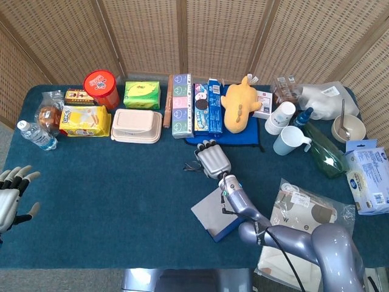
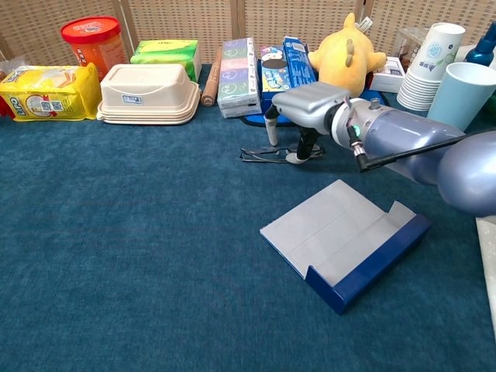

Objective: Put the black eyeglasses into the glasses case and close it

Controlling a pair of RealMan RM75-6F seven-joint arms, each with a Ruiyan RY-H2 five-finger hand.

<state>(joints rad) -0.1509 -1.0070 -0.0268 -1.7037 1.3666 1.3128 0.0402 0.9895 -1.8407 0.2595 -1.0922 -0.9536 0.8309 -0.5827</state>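
1. The black eyeglasses (image 2: 267, 155) lie folded on the blue cloth, at eleven o'clock from the open glasses case (image 2: 341, 242) and apart from it.
2. The right hand (image 2: 304, 108) hangs over them, fingers pointing down around the right end; whether it pinches the frame I cannot tell; the left hand (image 1: 11, 196) is spread, idle at the table's nine o'clock edge.
3. The step is the pick-up; next comes a firm pinch, then a lift toward the case.

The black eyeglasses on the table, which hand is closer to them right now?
Right. The right hand hovers directly over the black eyeglasses, fingers reaching down at them. The left hand is far off at the table's left edge.

One pair of black eyeglasses (image 2: 267, 155) and one open glasses case (image 2: 345, 244) lay on the table. There was also one plush toy (image 1: 238, 103), one red canister (image 1: 101, 88) and one water bottle (image 1: 35, 135). Two robot hands showed.
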